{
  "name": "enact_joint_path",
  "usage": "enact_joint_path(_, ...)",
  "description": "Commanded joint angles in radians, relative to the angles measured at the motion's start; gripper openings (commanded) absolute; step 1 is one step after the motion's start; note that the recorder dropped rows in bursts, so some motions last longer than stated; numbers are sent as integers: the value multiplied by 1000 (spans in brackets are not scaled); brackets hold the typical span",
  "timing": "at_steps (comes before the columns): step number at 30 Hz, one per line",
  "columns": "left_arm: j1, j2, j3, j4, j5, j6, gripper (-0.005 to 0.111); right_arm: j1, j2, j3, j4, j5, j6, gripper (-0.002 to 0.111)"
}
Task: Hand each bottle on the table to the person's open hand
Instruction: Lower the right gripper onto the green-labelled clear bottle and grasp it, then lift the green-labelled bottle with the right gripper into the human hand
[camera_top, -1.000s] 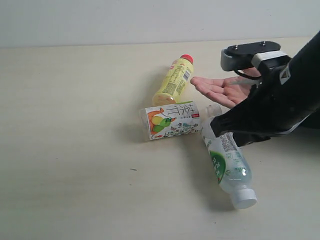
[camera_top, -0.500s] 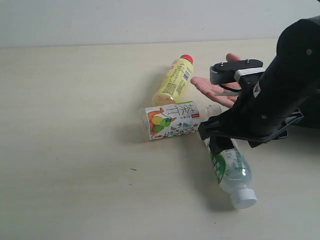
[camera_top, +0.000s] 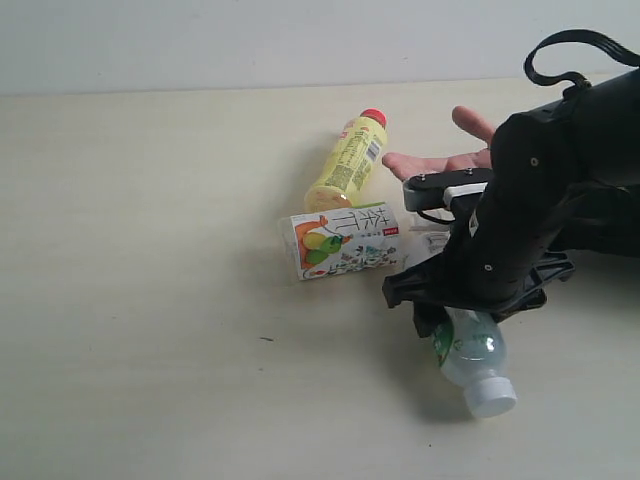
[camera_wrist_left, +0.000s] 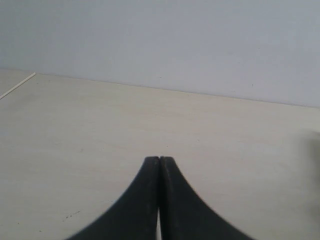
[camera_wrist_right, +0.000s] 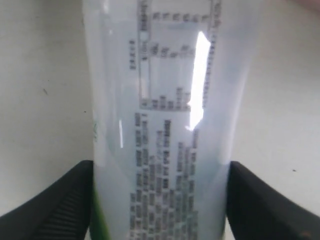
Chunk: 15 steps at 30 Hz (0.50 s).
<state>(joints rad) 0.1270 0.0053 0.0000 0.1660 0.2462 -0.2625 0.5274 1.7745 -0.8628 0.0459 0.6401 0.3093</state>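
From the exterior view, the right arm (camera_top: 520, 230) hangs low over the clear white-capped bottle (camera_top: 468, 358), which lies on its side on the counter (camera_top: 150, 300). The cap end and part of the other end show from under the arm. A fruit-label bottle (camera_top: 345, 240) lies near that bottle's other end, with a yellow bottle (camera_top: 348, 160) just past it. The open hand (camera_top: 440, 160) waits beyond the same end, half behind the arm.

In the left wrist view, the left jaws are pressed together on nothing, over bare counter.

In the right wrist view, the right jaws are spread wide, one on each side of the clear bottle and close against it, not visibly squeezing. I'd worry that the round, slick body rolls or slips out as they close. A lift could also clip the fruit-label bottle. The arm's own bulk sits between bottle and palm.
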Motion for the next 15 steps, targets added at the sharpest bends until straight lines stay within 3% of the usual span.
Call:
enact_joint_path(1,3,-5,0,5,-2,1,0,-3,4,-2,-20,19,32,48)
enact_joint_path(7,3,-5,0,5,-2,1,0,-3,4,-4,-22,103,32,2)
enact_joint_path(15,3,-5,0,5,-2,1,0,-3,-91,-4,25,246,-38,0)
